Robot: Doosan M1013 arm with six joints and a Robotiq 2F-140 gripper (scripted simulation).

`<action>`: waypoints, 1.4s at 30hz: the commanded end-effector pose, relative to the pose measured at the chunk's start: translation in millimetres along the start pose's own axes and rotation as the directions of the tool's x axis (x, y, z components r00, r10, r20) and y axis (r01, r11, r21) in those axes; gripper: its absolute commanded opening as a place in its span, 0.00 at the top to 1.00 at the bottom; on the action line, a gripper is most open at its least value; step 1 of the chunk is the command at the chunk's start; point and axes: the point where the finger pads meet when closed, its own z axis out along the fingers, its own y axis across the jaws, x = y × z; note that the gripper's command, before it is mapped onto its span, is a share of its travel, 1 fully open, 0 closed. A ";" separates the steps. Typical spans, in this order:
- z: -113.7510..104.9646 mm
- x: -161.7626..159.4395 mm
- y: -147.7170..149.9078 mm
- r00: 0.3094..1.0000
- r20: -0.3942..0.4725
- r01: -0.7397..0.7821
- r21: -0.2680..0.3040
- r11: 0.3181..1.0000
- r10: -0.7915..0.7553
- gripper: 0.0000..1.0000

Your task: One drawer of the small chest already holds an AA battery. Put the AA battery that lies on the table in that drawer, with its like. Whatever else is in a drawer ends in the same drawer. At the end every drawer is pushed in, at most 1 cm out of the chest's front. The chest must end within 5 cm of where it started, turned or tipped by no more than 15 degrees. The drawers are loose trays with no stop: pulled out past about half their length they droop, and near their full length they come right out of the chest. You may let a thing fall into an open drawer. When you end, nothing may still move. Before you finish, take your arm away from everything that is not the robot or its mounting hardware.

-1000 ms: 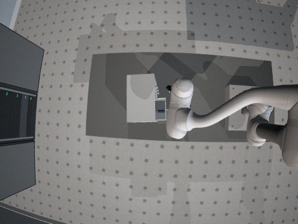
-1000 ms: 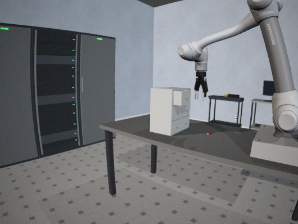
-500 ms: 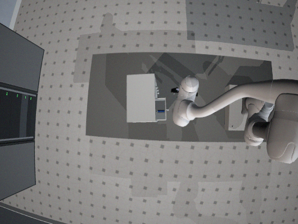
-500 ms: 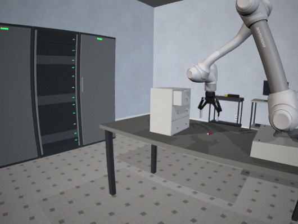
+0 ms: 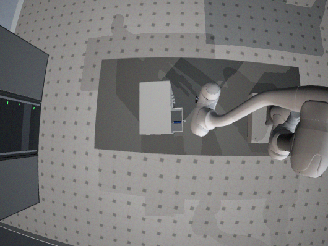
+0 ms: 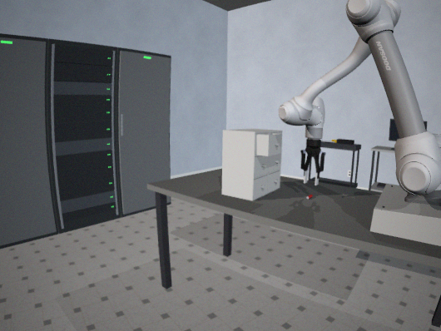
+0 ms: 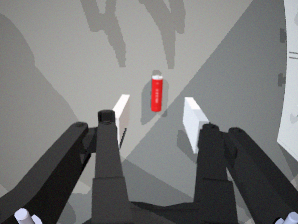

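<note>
Looking left of your pincer (image 6: 312, 178), the chest (image 6: 243, 164) keeps its top drawer (image 5: 176, 120) pulled out, showing a blue-banded battery inside, so that drawer is likely the target. The pincer hangs partly closed and empty above the table (image 6: 200, 189), fingers bracketing the red AA battery (image 7: 156, 94) lying below it. In the top view the arm hides that battery.

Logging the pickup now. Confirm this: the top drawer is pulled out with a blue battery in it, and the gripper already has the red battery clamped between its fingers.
One thing is wrong. The red battery lies on the table, untouched; the wrist view shows it below the gripper, whose partly closed fingers hold nothing. The top drawer is pulled out with a blue battery inside.
</note>
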 end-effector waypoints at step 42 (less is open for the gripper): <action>50.0 -0.5 1.1 1.000 -0.001 0.001 0.000 1.000 -0.001 0.83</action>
